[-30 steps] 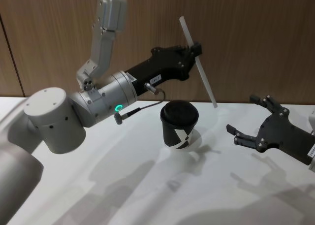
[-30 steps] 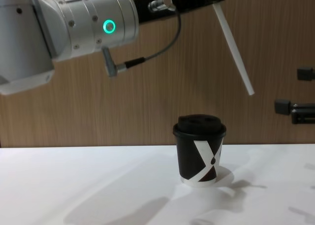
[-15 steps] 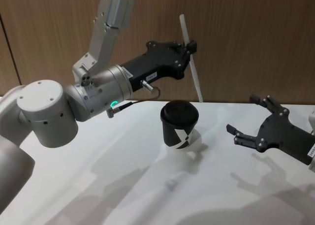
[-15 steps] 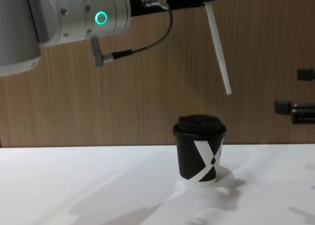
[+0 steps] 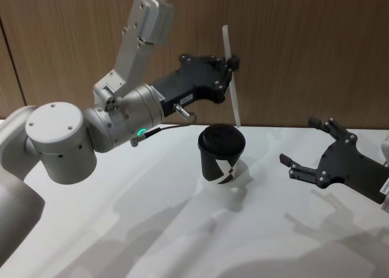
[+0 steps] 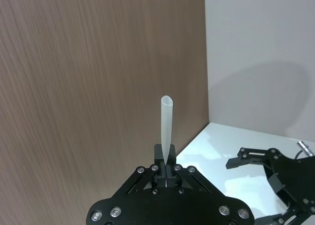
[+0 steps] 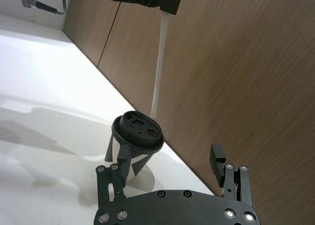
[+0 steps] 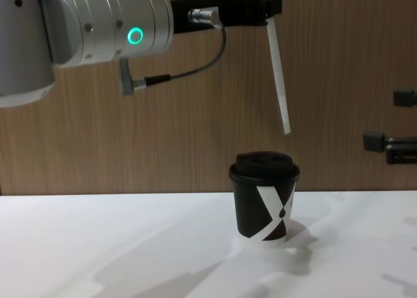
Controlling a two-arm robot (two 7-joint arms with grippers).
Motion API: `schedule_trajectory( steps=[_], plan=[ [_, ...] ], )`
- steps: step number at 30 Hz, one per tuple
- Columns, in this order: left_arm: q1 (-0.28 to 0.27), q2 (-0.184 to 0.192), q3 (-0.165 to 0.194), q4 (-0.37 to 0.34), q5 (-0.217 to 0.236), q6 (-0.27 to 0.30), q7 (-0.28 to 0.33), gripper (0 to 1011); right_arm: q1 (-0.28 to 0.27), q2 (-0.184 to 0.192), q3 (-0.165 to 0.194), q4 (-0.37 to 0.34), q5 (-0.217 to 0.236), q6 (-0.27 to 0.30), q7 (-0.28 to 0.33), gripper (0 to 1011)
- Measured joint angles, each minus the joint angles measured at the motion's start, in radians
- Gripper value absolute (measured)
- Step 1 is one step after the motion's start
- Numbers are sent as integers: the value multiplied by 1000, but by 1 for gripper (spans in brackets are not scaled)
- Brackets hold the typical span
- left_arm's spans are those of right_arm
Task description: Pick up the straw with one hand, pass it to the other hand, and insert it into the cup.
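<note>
Swung from a marked slant to nearly upright over the last second, the straw [image 5: 234,98] now hangs with its lower end above the right part of the cup's lid, where earlier that end lay out beyond the cup's right side. The left tool [image 5: 231,62], on the silver wrist with a glowing green ring light [image 8: 135,35], is clamped on the straw near its upper end; a short length stands out above the fingers [image 6: 166,126]. In the chest view the straw [image 8: 277,70] leans slightly, its tip clear of the lid and not yet inside. The cup [image 5: 221,153] stands upright on the white desk [image 5: 152,229], black with a white X-like mark [image 8: 264,197] and a domed lid. The right tool [image 5: 299,141] is unchanged: it hovers well to the right of the cup, above the desk, with its fingers spread and nothing between them. From the right wrist view, cup [image 7: 138,131] and straw [image 7: 158,72] lie beyond those parted fingers.
</note>
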Motion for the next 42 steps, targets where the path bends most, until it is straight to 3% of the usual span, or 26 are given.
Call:
schedule_trajectory(
  steps=[22, 42],
  plan=[
    [0, -22, 10, 53, 65, -19, 13, 7, 0, 0, 0, 0, 0, 0, 0, 1001],
    [-11, -53, 9, 110, 89, -24, 6, 7, 0, 0, 0, 0, 0, 0, 0, 1001]
  ],
)
